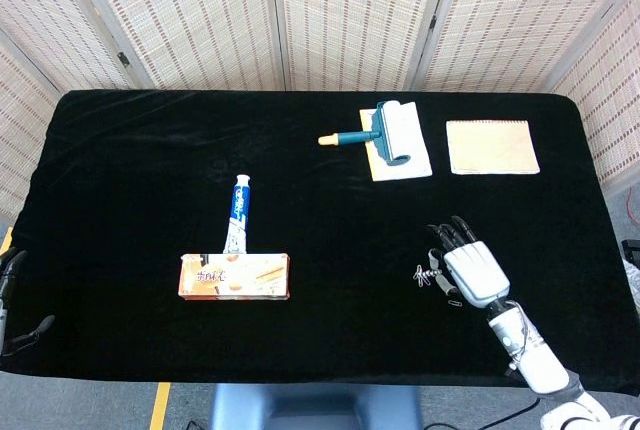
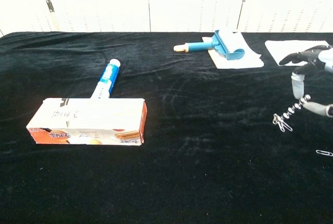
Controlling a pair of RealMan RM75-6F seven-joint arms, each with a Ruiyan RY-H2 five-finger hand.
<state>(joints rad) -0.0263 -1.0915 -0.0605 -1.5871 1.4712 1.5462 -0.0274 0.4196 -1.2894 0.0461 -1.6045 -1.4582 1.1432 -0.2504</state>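
Observation:
My right hand [image 1: 473, 272] [image 2: 312, 60] hovers over the table's front right. Between thumb and a finger it pinches a short bead chain [image 2: 294, 106] that hangs down to the left. A bunch of paper clips [image 1: 428, 273] [image 2: 281, 124] dangles from the chain's lower end, just above the black cloth. One loose paper clip [image 2: 323, 152] [image 1: 451, 298] lies on the cloth below the hand. Only a sliver of my left hand [image 1: 10, 295] shows at the far left edge, off the table, fingers apart and holding nothing.
A snack box [image 1: 235, 277] [image 2: 88, 121] lies front left, with a toothpaste tube [image 1: 238, 211] [image 2: 106, 78] just behind it. A blue lint roller [image 1: 380, 132] [image 2: 221, 45] rests on a white sheet [image 1: 410, 164] at the back. To its right is a tan notepad [image 1: 490, 146].

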